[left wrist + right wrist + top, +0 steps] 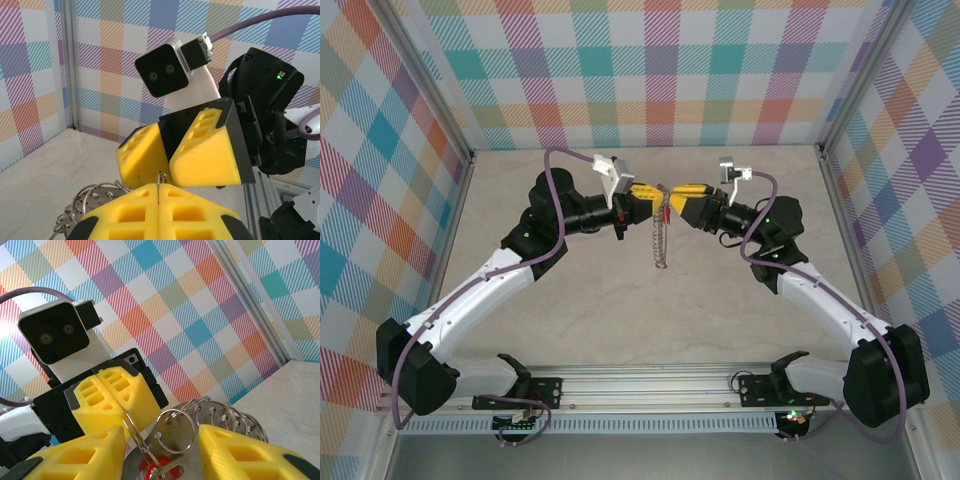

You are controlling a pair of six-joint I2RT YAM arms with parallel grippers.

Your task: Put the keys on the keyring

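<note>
Left gripper (159, 202) is clamped shut on a thin wire of the keyring (661, 243), which hangs straight down from its tips in mid-air. Right gripper (160, 452) faces it tip to tip with jaws apart. The red-headed key (162, 472) sits between them, just beside the nearest rings; possibly already threaded, can't tell

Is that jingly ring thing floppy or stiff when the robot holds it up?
Probably mostly stiff: the keyring hangs as a metal plate with loose rings below the left hand, which pinches its thin wire. Its many separate loops would likely swing and jingle if moved. It seems light, since that small pinch appears enough to hold it.
</note>
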